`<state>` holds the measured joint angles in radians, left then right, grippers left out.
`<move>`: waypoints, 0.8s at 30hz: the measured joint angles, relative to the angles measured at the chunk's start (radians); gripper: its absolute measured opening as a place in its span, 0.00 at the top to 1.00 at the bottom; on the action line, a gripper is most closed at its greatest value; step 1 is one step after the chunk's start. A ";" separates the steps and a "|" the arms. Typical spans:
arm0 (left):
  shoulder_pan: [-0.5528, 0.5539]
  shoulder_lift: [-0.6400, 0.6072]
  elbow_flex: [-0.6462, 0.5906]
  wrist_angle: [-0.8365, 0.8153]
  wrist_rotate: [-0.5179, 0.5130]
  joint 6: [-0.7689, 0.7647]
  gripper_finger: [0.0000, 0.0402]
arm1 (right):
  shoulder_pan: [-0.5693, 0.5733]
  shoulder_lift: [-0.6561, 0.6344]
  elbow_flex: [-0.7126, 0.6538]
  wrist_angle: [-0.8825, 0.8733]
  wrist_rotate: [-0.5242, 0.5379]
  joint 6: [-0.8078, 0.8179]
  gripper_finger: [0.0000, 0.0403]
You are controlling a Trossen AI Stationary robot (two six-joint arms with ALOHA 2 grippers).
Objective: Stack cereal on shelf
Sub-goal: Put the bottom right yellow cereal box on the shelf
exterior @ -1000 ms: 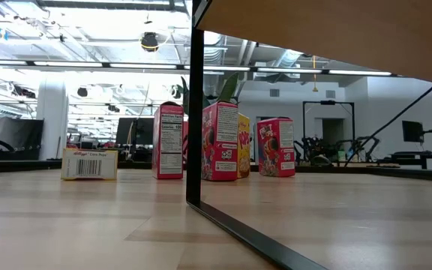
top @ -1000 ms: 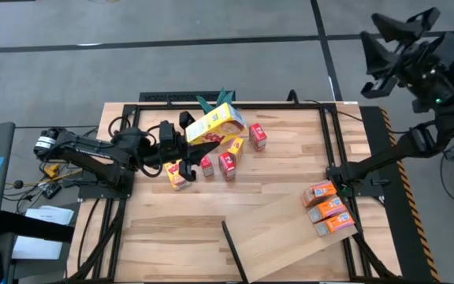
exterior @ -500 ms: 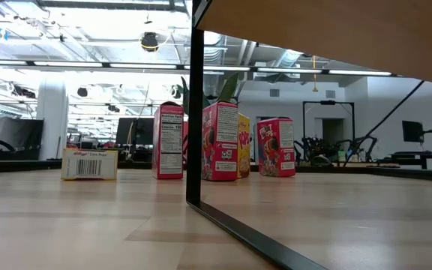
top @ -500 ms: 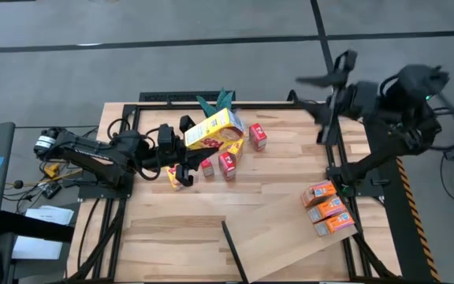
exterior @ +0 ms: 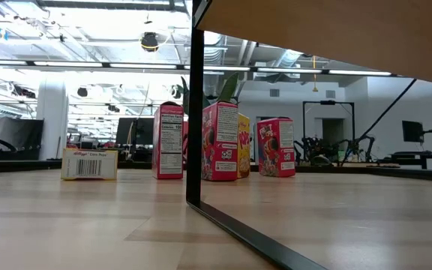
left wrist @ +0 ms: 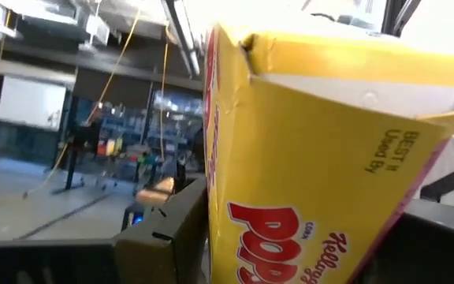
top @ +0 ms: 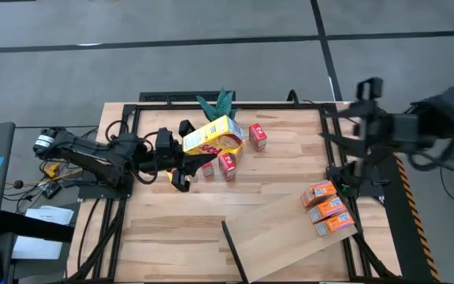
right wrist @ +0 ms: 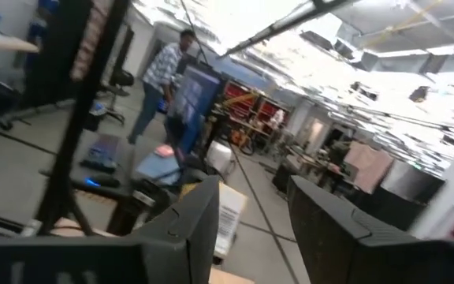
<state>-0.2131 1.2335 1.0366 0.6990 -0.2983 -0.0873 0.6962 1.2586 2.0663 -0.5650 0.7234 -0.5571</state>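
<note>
The left gripper (top: 186, 150) was clenched on a glossy yellow cardboard cereal box (top: 211, 136), tilted at upper centre of the high view, its arm stretched low from the left. Small red boxes (top: 228, 162) stood beneath. The right gripper (top: 366, 88), fingers parted and empty, hung upper right. Orange boxes (top: 328, 209) lay on the smooth pale shelf (top: 286, 241), lower right.

The dark right arm (top: 404, 130) has swung down from the far right corner and now reaches level over the desk's right edge; the left gripper (top: 186, 154) has drawn the yellow cardboard cereal box (top: 211, 134) slightly toward the front, its tilt flatter
</note>
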 joint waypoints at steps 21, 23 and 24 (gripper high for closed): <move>0.012 0.320 0.672 -1.020 0.035 0.021 0.57 | 0.533 -0.068 0.000 -0.669 0.645 0.710 0.69; 0.013 0.376 0.718 -1.054 0.045 0.010 0.57 | 0.532 -0.069 0.000 -0.717 0.645 0.764 0.69; 0.013 0.403 0.736 -1.067 0.065 0.001 0.57 | 0.532 -0.069 0.000 -0.739 0.644 0.791 0.70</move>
<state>-0.2001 1.6368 1.7724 -0.3678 -0.2338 -0.0860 1.2282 1.1900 2.0663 -1.3038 1.3674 0.2335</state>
